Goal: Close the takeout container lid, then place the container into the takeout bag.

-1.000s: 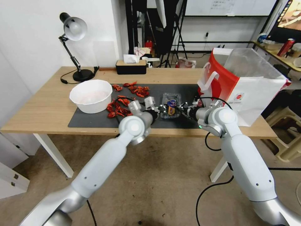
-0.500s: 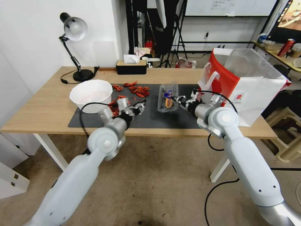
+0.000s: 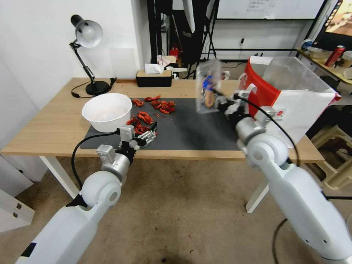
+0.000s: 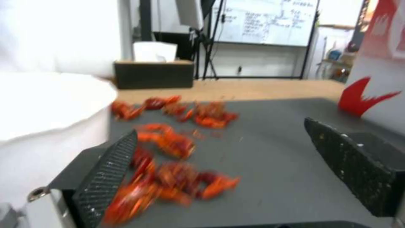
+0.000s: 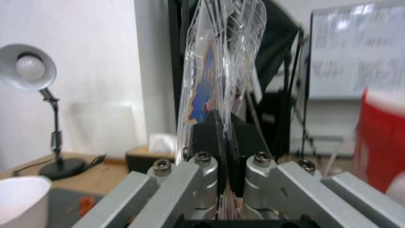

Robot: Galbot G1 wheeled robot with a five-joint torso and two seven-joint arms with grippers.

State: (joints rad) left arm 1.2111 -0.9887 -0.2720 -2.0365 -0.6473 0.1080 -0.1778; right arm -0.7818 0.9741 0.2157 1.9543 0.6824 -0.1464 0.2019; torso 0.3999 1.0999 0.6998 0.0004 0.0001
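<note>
The left gripper [image 3: 149,134] has pulled back to the bench's [image 3: 55,128] near edge, jaws wide and empty. The right gripper [image 3: 224,103], jaws clamped on the takeout container's [image 3: 207,90] edge, has lifted it off the mat, closed, beside the takeout bag [image 3: 293,99]; bagging remains.

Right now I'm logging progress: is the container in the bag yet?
Not yet. The right gripper holds the container on edge in the air beside the bag.
</note>
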